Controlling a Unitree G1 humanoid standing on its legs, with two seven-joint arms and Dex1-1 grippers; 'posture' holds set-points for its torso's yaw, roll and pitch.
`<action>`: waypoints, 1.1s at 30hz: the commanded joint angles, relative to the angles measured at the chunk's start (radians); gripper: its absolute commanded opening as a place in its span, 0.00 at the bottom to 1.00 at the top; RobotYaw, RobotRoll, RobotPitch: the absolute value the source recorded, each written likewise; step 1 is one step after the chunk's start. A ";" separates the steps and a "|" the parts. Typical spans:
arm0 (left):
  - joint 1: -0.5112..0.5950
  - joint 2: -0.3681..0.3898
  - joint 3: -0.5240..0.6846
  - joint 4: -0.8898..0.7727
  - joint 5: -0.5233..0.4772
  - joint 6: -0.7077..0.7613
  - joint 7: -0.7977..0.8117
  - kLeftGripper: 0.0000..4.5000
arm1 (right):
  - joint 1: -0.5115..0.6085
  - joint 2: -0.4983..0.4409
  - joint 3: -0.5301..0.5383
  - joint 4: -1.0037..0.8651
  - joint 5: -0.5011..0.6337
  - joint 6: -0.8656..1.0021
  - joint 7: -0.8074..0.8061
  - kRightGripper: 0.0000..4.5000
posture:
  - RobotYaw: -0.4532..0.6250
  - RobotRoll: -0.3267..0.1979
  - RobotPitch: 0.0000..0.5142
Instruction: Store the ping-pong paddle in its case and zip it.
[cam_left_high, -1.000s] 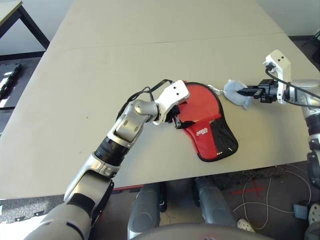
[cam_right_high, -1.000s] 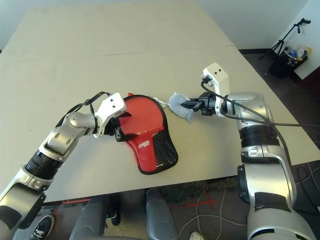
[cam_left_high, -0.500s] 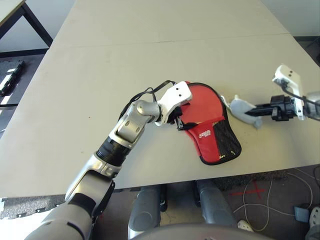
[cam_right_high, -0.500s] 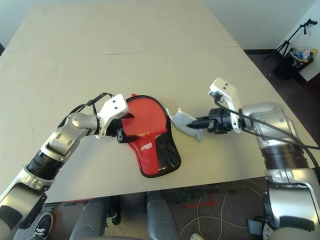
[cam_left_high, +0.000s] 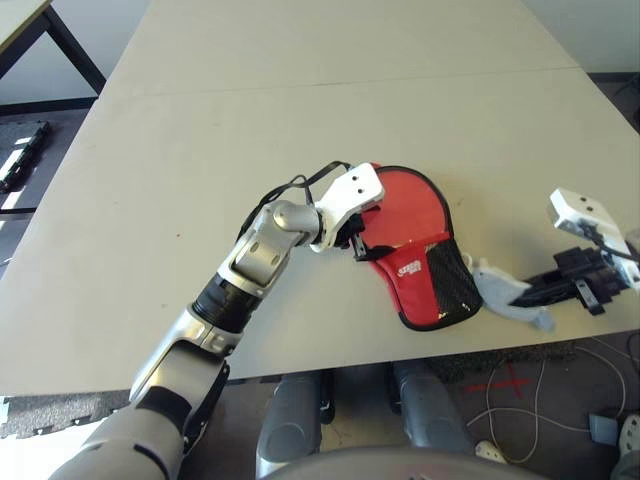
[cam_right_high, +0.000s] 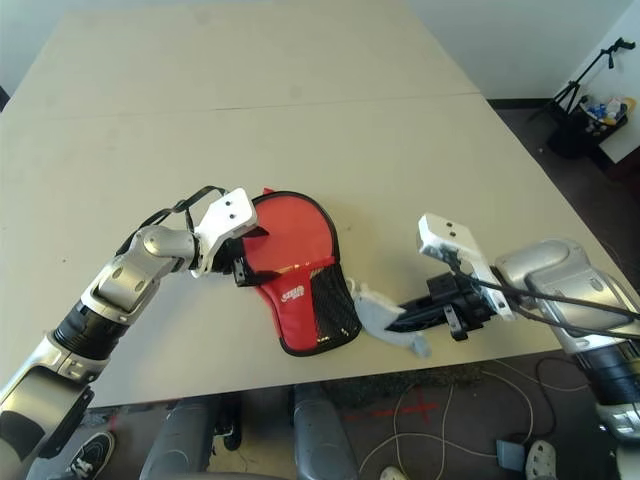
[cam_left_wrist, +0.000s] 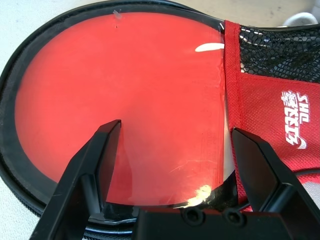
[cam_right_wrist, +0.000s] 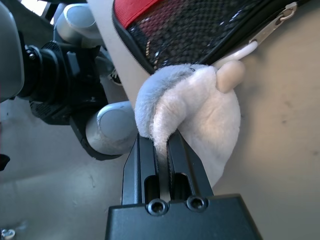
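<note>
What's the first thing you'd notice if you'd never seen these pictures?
The bright red paddle catches the eye first, lying mid-table inside its red-and-black case, with the left hand open at its near-left edge. Next is the fluffy grey-white lump near the table's front edge beside the case, pinched in the shut right hand.

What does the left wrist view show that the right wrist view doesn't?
Left wrist view alone: the round red rubber paddle face seen through the case's clear window, the white logo, and the open left gripper above it. Right wrist view alone: the pale grey-white stuffed lump pinched in the shut right gripper, and a silver zip pull. Both: the red-and-black fabric zip case with its black mesh panel.
</note>
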 joint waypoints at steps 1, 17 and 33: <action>0.028 0.007 -0.029 0.031 0.016 0.017 0.003 1.00 | 0.050 -0.040 0.050 -0.067 0.053 -0.014 0.034 0.00 | 0.28 0.62 0.43; 0.008 0.012 0.050 -0.064 -0.085 0.087 -0.029 1.00 | -0.195 0.123 -0.240 0.209 0.299 0.295 -0.017 0.98 | 0.28 0.62 0.42; 0.020 -0.012 0.648 0.018 -0.235 -0.119 0.387 1.00 | -0.454 0.536 -0.504 0.789 -0.065 -0.453 -0.835 0.99 | 0.31 0.62 0.44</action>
